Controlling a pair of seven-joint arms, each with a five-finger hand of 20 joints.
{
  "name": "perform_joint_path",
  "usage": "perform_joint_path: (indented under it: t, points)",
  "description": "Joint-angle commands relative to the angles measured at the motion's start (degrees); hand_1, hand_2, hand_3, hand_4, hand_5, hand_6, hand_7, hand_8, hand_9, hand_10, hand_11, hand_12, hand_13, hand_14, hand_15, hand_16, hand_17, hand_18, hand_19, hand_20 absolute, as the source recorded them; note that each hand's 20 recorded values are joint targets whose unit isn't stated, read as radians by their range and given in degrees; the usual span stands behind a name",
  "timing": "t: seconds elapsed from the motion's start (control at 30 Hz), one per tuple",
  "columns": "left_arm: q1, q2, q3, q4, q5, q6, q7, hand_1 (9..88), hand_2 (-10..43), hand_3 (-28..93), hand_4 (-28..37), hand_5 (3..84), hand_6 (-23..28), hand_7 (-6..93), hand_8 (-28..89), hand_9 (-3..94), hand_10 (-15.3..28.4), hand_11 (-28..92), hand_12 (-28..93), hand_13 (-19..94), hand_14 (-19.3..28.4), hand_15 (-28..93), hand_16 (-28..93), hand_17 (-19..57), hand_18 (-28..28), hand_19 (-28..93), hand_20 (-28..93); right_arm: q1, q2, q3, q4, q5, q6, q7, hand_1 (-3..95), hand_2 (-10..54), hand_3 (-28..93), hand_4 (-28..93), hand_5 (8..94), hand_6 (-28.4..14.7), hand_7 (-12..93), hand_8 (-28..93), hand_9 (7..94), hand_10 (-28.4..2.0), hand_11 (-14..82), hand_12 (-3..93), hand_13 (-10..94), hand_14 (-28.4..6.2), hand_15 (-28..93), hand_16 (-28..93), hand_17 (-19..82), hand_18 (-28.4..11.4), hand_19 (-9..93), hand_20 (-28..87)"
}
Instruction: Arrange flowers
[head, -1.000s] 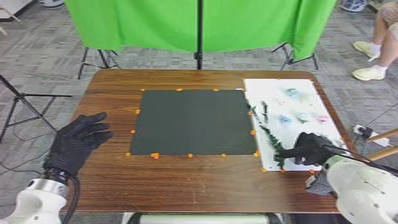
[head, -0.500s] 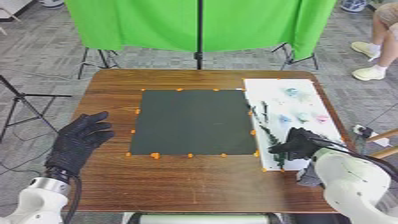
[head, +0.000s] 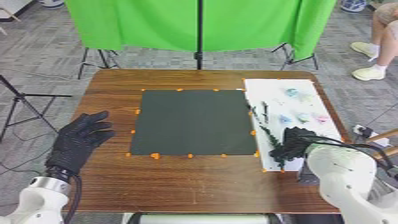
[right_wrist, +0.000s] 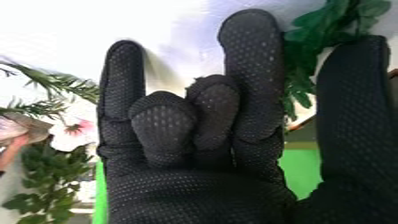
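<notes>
Right hand (head: 298, 141) | fingers partly open, thumb apart, nothing visibly gripped | beside green sprig (right_wrist: 313, 30) | left hand (head: 78, 142), open, empty | pinch squarely, lift gently

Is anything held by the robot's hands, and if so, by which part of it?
The black-gloved left hand holds nothing. Dark green pointed leaves are beside the black-gloved right hand, but whether it grips them cannot be told.
</notes>
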Motion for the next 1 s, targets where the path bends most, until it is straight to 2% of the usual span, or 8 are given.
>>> perform_joint_path:
  t: [0.03,0.1,0.3,0.57,0.63,0.7,0.77,1.0]
  points:
    - [0.2,-0.13,0.09,0.55,0.22,0.02,-0.66,28.6,7.6,72,-28.3,45.2,7.4,30.4,-13,42.0,17.2,46,19,36,20.8,70,-6,-2.5,24.5,66,0,-8.3,-0.8,-6.0,7.2,-0.8,-3.3,-0.8,48.8,-9.5,48,-28,71.3,2.1,53,-10,76.1,-9.9,64.7,38.6,70,-10.3,78,35,28,-16.3,74,23]
    - [0.3,-0.07,0.15,0.49,0.21,0.05,-0.62,28.7,7.6,72,-28.3,45.2,7.4,30.5,-13,42.0,17.2,46,19,36,20.8,70,-6,-2.5,24.5,66,0,-8.5,-1.0,-5.6,7.8,2.4,-1.9,-0.5,45.5,-9.5,61,-28,70.8,1.3,58,4,77.3,-10.0,65.7,38.1,71,-9.9,79,35,29,-15.7,74,23]
    - [0.2,-0.1,0.27,0.62,0.22,-0.08,-0.65,28.7,7.6,72,-28.3,45.2,7.4,30.5,-13,42.0,17.1,46,19,36,20.9,69,-6,-2.5,24.5,66,0,-10.4,-1.3,-4.4,8.1,4.0,2.0,-1.4,41.3,-9.5,81,-28,75.6,0.0,60,14,83.0,-9.7,60.1,33.4,78,-8.0,70,31,33,-13.1,75,20]
    - [0.1,0.07,0.24,0.65,0.22,-0.26,-0.68,28.7,7.6,72,-28.3,45.1,7.3,30.6,-13,42.0,17.3,46,19,36,20.8,70,-6,-2.5,24.5,66,0,-12.4,-3.1,-0.3,7.3,15.3,8.0,1.9,39.8,-9.5,87,-21,76.3,-4.3,59,15,89.8,-7.8,49.0,29.9,89,-4.5,55,28,39,-14.2,78,19]
    - [0.1,0.19,0.09,0.61,0.19,-0.37,-0.67,28.7,7.6,72,-28.3,45.1,7.3,30.5,-13,42.0,17.3,46,19,36,20.9,70,-6,-2.5,24.5,66,0,-13.0,-3.5,1.1,6.1,18.5,11.2,4.1,35.7,-4.0,90,-19,82.0,-1.8,57,2,86.4,-8.7,55.7,28.4,87,-3.6,62,26,36,-14.0,83,20]
    - [0.2,0.29,-0.09,0.47,0.21,-0.15,-0.44,28.7,7.6,72,-28.3,45.1,7.3,30.5,-13,41.9,17.3,46,19,36,20.9,70,-6,-2.5,24.5,66,0,-13.3,-4.0,2.9,4.6,19.2,13.0,5.4,34.6,-2.8,91,-18,83.4,-1.6,57,-1,86.9,-8.7,56.6,27.8,87,-3.5,64,25,37,-14.3,85,19]
    - [0.2,0.56,-0.33,0.41,0.17,0.0,-0.43,28.7,7.6,72,-28.3,45.1,7.3,30.5,-13,41.9,17.2,46,19,36,20.9,70,-6,-2.5,24.5,66,0,-13.6,-4.4,5.3,2.8,20.1,12.8,6.5,37.5,-8.1,88,-16,77.9,-5.2,63,10,92.5,-8.5,48.8,29.8,92,-4.3,56,30,40,-15.6,82,18]
    - [1.5,0.96,-1.62,-0.17,0.03,0.47,-0.12,28.7,7.6,72,-28.3,45.1,7.3,30.6,-13,41.9,17.2,46,19,36,20.9,69,-6,-2.5,24.5,66,0,-12.0,-4.3,13.0,-2.7,26.0,7.9,8.0,37.4,-7.3,88,-15,76.8,-6.1,65,12,92.7,-8.5,49.4,31.8,91,-5.4,59,32,39,-16.4,82,18]
